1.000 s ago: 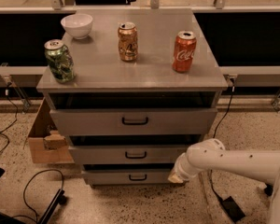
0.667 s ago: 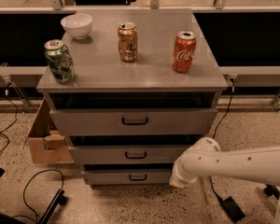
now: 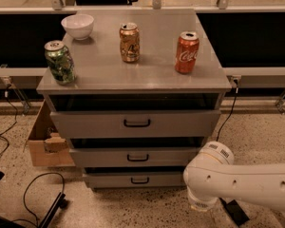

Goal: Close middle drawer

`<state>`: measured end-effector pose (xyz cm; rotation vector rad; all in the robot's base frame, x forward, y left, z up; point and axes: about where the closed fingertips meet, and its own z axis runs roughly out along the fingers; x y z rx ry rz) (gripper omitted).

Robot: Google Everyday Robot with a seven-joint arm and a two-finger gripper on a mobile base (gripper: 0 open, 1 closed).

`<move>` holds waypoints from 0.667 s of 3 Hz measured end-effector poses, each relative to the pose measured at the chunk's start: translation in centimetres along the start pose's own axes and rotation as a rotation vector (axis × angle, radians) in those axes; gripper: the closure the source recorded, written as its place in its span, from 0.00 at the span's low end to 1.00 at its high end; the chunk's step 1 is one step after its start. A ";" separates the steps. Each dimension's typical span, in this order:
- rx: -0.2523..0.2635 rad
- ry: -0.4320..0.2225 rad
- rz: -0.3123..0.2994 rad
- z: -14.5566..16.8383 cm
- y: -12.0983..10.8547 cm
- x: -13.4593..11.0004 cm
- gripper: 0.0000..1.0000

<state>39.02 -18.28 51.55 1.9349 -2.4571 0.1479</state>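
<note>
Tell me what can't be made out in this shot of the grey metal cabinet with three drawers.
Camera view:
- gripper: hidden behind the white robot arm, low at the cabinet's right front corner.
- shallow grey middle drawer: its inside is dark, shadowed by the top drawer.
- brown cardboard box: partly behind the grey metal cabinet; contents unclear.
- the arm's base: cut off by the right edge.

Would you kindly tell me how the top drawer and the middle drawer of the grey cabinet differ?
The top drawer has a taller front than the middle drawer. The top drawer's front is as wide as the middle drawer's. Both are grey, carry a small black handle at the centre, and show a dark gap above, so both appear pulled out. The gripper sits low at the right, by the bottom corner of the cabinet.
</note>
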 end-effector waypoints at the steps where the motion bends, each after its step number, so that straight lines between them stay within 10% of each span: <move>1: 0.009 0.105 0.157 -5.8 3.6 4.8 1.00; 2: 0.103 0.126 0.403 -13.2 4.7 8.0 1.00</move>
